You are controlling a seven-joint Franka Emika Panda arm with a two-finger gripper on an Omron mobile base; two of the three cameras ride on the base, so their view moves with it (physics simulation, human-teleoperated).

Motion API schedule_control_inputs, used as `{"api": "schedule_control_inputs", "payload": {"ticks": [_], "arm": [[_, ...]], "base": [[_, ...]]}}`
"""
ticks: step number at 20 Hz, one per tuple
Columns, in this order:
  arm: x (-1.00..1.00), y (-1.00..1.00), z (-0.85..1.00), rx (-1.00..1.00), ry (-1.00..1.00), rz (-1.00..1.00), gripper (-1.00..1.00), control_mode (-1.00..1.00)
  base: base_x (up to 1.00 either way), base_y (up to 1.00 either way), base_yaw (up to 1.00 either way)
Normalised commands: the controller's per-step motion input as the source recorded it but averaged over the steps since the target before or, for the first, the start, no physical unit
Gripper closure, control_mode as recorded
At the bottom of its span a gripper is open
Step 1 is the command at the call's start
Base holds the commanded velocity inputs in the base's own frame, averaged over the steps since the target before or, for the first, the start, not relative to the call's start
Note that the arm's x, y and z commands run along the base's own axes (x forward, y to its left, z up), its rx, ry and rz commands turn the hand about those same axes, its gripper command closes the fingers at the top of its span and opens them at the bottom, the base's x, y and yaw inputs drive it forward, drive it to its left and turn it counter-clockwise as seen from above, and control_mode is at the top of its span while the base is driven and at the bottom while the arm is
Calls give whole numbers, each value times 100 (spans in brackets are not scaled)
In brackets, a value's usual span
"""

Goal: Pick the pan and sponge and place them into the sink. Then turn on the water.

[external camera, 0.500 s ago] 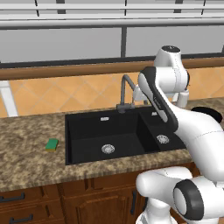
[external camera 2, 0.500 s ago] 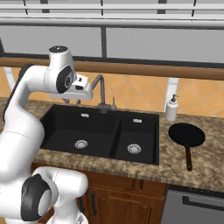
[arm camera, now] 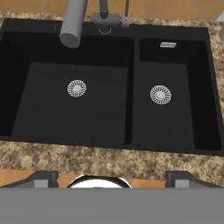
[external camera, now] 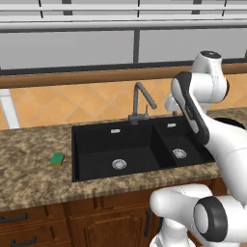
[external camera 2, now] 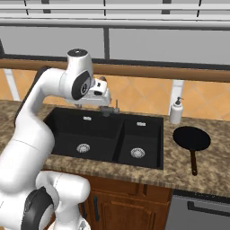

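The sink [arm camera: 131, 131] lies below, its large basin left and smaller basin right, a silver drain [arm camera: 77, 88] in each. The grey faucet [arm camera: 73, 22] spout reaches over the large basin from the back rim; speckled counter [arm camera: 109, 159] runs along the near edge

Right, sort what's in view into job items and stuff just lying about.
Job items:
- pan, on the counter right of the sink
- sponge, on the counter left of the sink
- sink, both basins empty
- faucet, no water running

Lying about:
- soap dispenser, beside the pan
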Motion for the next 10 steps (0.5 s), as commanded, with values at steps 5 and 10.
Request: {"api": "schedule_control_inputs", "payload": {"ticks": [5, 10], "arm": [[-40, -96, -12, 0, -2, 0, -100, -100], [-35, -86, -19, 0, -1, 0, -100, -100]], "base": [[0, 0, 0], [0, 0, 0]]}}
